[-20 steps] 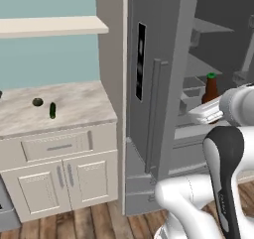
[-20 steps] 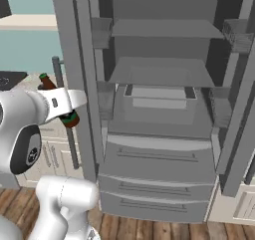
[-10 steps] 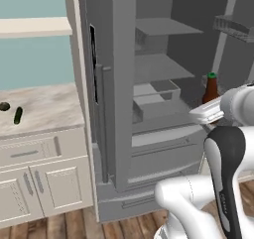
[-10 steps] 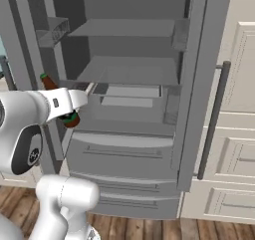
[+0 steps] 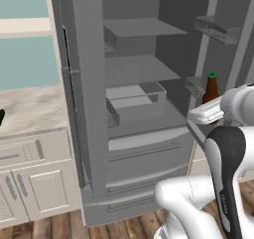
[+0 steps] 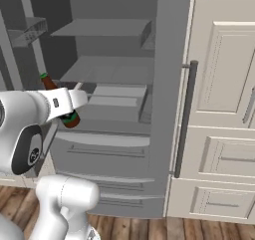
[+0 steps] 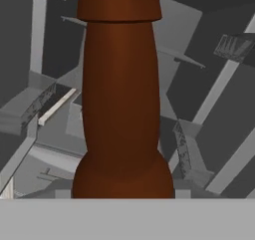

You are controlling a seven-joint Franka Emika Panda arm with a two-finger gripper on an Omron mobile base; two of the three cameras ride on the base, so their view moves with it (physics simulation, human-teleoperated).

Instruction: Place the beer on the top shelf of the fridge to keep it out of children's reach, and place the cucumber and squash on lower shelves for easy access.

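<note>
**While the beer rides in my gripper, the fridge stands open ahead**

Since the beer [image 5: 211, 88] is a glass bottle, I judge it rigid, smooth and breakable, with its weight low in the body if it is full. The fingers are closed around it part way, at a middling spread, and the grip sits on the lower body: in the left base view the neck and cap stand up at 12 o'clock above the gripper [image 5: 212, 111], and in the right base view the bottle's base pokes out below. I would keep hold there, on the widest part, since the narrow neck would slip.

My count: one beer bottle, one gripper. Inside the fridge [image 6: 172, 84] I see a top shelf [image 5: 141, 27] at 12 o'clock, one plain shelf under it, then a bin and drawers. Something dark lies at the frame's 9 o'clock edge on the counter [image 5: 30, 109], too cropped to name
</note>
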